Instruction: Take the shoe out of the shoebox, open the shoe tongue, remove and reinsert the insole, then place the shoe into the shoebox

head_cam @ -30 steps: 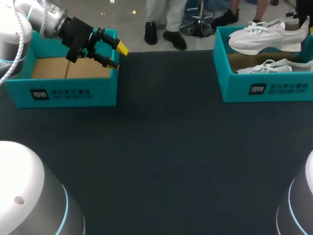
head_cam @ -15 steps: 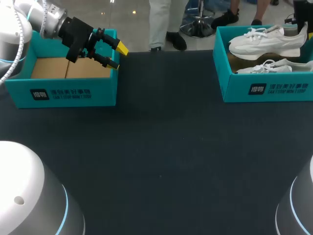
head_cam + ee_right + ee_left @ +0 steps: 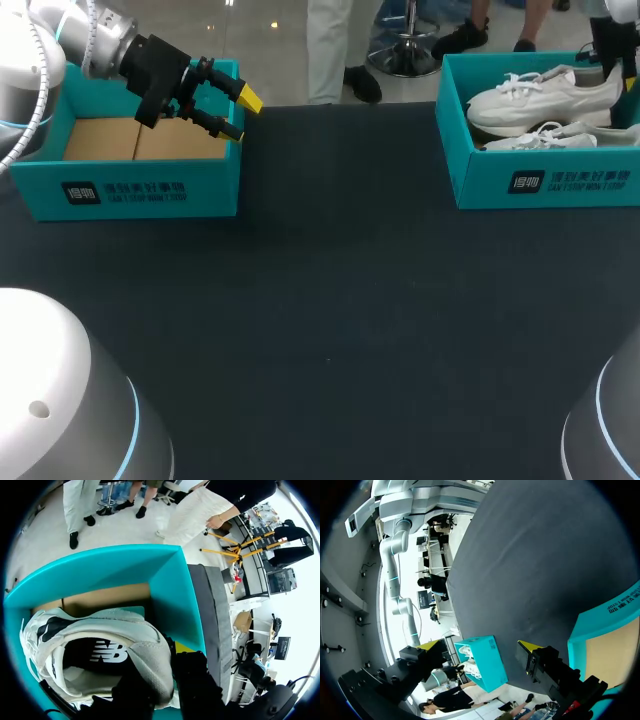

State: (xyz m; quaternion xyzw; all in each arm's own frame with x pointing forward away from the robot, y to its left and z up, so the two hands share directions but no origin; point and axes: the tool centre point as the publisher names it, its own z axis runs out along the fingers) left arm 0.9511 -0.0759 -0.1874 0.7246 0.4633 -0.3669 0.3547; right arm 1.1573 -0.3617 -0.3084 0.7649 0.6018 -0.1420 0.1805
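Upper left: a teal left shoebox [image 3: 140, 185], cardboard floor showing; the left claw [image 3: 238, 115] hangs over its right corner, fingers spread wide, holding nothing. Dark table [image 3: 330, 300] across the middle. Upper right: the right shoebox [image 3: 540, 180] with two white shoes — the upper shoe [image 3: 545, 95] is pinched at the heel by the right claw [image 3: 160, 667], one finger inside, one outside. It is being lowered into the box, next to be set down and let go.
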